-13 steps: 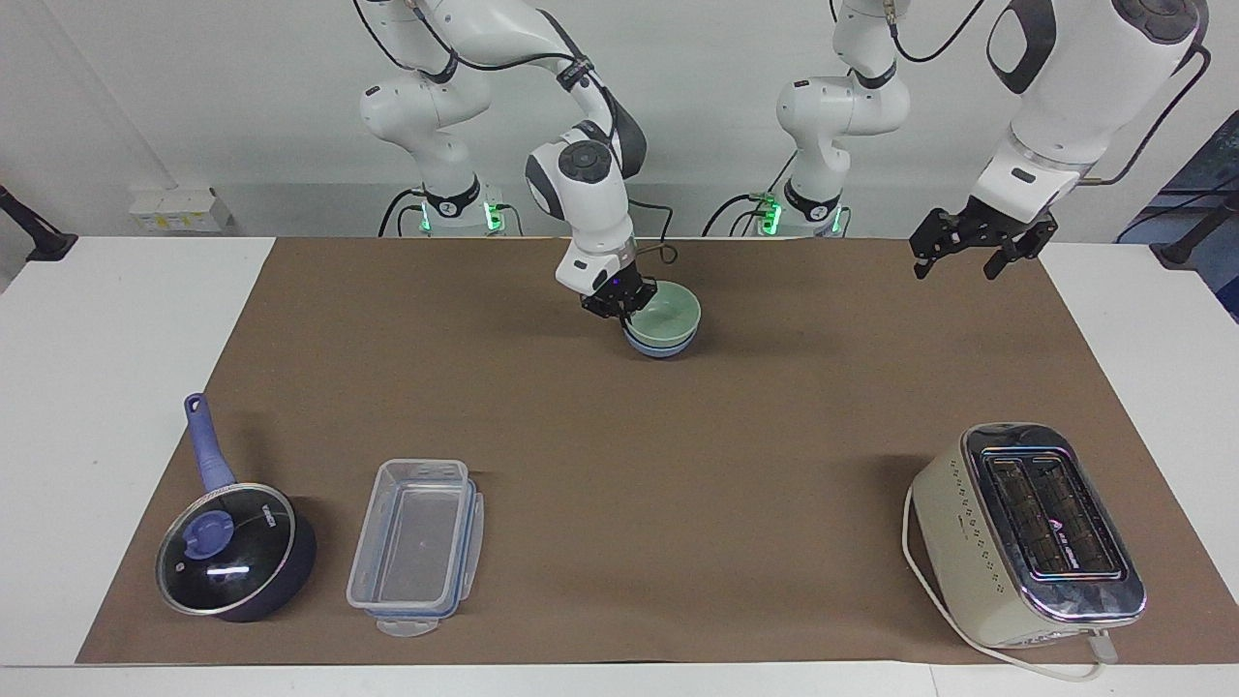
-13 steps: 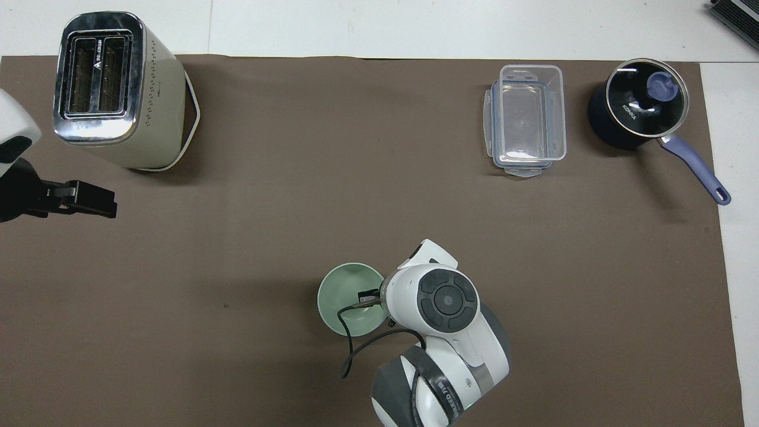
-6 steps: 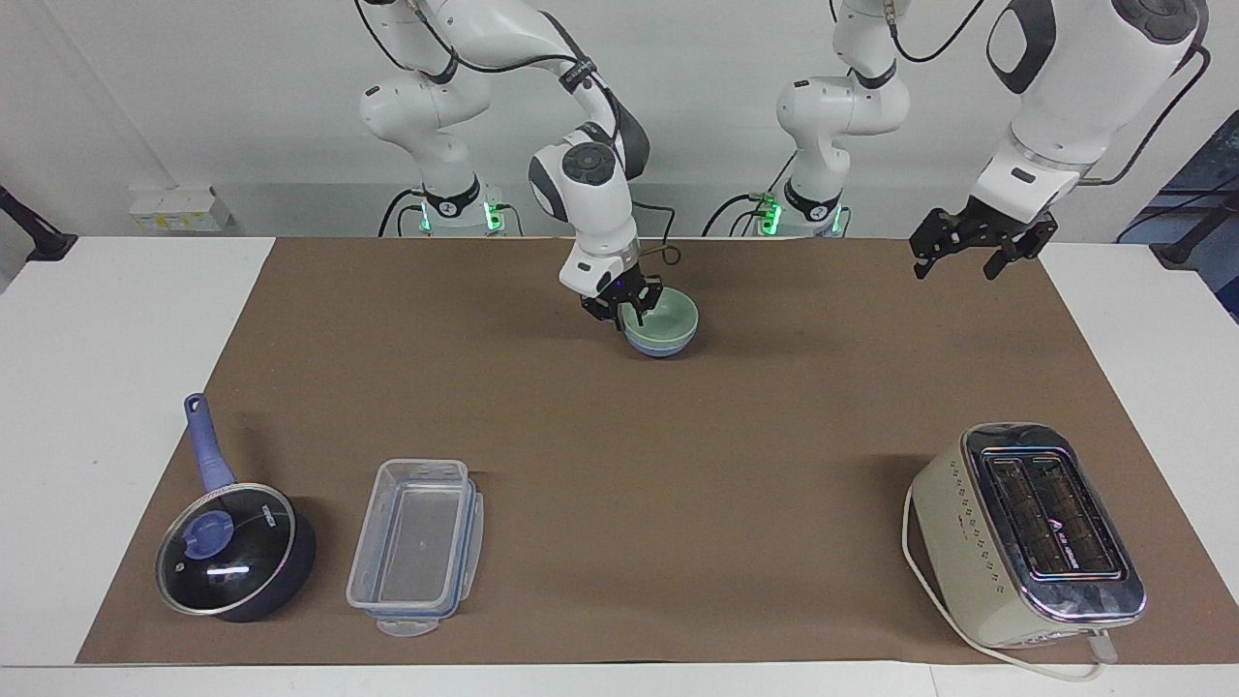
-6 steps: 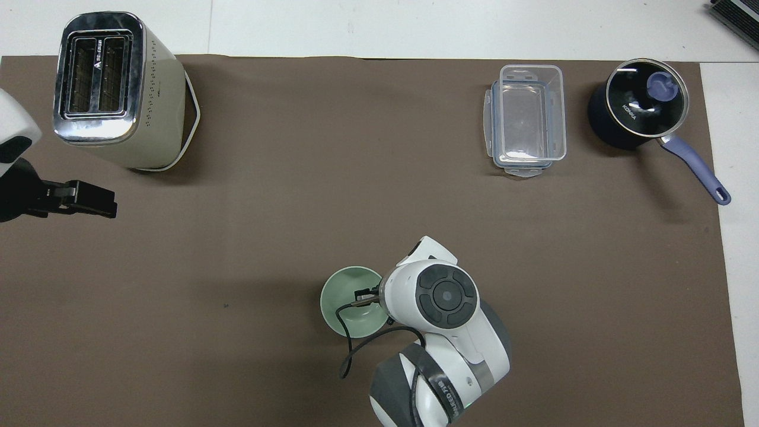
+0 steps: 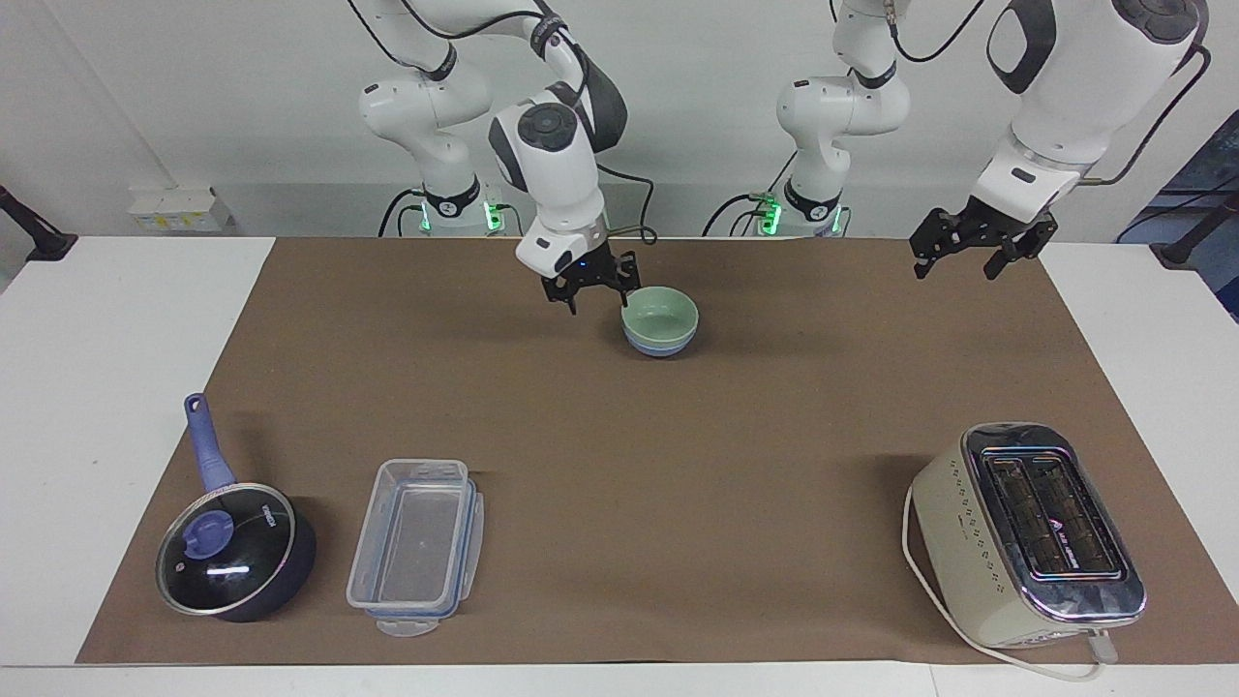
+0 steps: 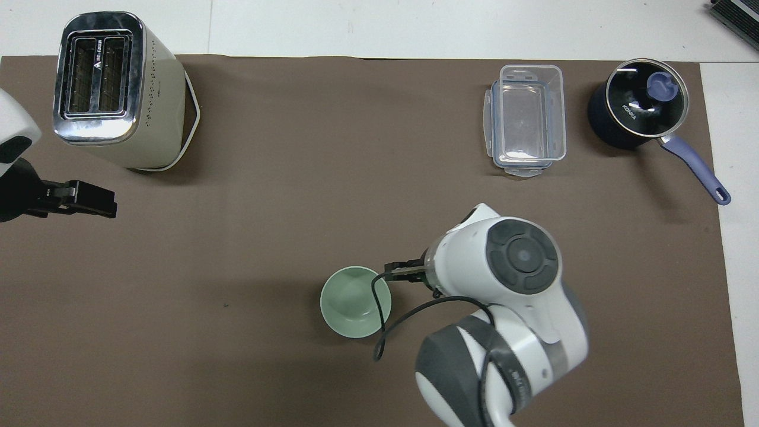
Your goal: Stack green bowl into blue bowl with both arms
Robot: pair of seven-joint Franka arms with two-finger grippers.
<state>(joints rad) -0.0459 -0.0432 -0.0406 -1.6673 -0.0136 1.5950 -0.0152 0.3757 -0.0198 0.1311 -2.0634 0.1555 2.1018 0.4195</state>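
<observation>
Right end effector [image 5: 590, 287]: fingers apart, empty, raised just beside the green bowl [image 5: 660, 315], toward the right arm's end of the desk. Green bowl sits nested in the blue bowl [image 5: 659, 347] on the brown mat. Left end effector [image 5: 978, 254]: fingers apart, empty, waiting over the mat near the toaster [image 5: 1028, 534].

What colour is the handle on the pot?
The pot's handle is purple-blue, clearest in the overhead view.
</observation>
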